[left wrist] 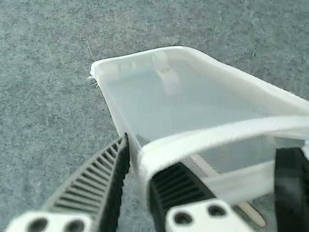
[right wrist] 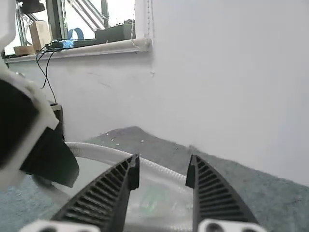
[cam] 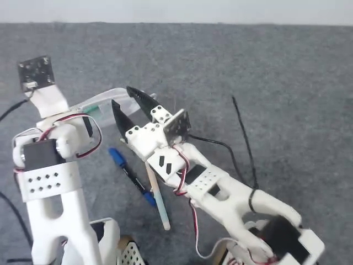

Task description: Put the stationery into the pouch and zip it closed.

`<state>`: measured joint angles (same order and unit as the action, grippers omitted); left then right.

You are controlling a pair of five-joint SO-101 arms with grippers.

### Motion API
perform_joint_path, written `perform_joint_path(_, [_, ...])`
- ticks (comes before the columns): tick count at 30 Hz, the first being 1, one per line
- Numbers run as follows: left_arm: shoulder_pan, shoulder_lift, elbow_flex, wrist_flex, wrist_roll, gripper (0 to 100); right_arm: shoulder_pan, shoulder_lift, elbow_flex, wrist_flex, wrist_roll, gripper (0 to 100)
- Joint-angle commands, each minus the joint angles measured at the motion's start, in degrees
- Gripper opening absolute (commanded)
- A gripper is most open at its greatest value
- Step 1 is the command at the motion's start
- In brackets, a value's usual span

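A translucent white pouch (left wrist: 193, 96) is held off the grey table with its mouth open. My left gripper (left wrist: 140, 179) is shut on its rim. The pouch (cam: 107, 99) shows between the two arms in the high view, with a green item (cam: 99, 109) inside, also seen as a green item (right wrist: 150, 200) through the pouch (right wrist: 159, 188). My right gripper (cam: 132, 109) hovers open at the pouch mouth, nothing between its fingers (right wrist: 118, 191). A blue pen (cam: 129, 174) and a cream stick pen (cam: 157, 196) lie side by side on the table below the right arm.
A black cable (cam: 245, 146) runs across the grey table (cam: 276, 77) to the right of the right arm. The left arm's white base (cam: 52, 199) stands at the front left. A white wall (right wrist: 222, 72) rises behind the table.
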<state>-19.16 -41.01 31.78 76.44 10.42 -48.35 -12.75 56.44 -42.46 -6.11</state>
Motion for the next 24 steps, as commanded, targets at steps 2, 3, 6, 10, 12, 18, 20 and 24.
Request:
perform_joint_path(2, [0.35,0.35,-0.04,-0.44,-0.62,1,0.92,-13.14,-0.35,18.42,-3.60,14.8])
perform_joint_path(3, [0.35,0.35,-0.04,-0.44,-0.62,1,0.92,-15.43,-0.35,22.11,-3.60,14.8])
perform_joint_path(6, [0.09,0.35,-0.04,-0.44,-0.62,1,0.92,-21.58,-0.35,31.16,-3.43,14.8])
perform_joint_path(10, [-3.43,0.35,-0.13,-0.44,-0.53,1,0.92,-27.47,-0.44,38.29,-3.34,14.8])
perform_joint_path(12, [-4.22,0.35,-0.22,-0.53,-0.53,1,0.92,-29.32,-1.14,41.80,-3.34,14.7])
perform_joint_path(18, [-4.40,0.35,-0.31,-0.53,-0.44,1,0.92,-30.11,-8.09,58.15,-3.69,14.6])
perform_joint_path(20, [-5.63,0.35,-0.22,-0.79,-0.44,1,0.92,-30.11,-10.81,63.43,-3.69,14.5])
perform_joint_path(24, [-10.02,0.35,-0.57,-1.05,2.11,1,0.92,-30.11,-14.95,72.13,-3.69,14.5])
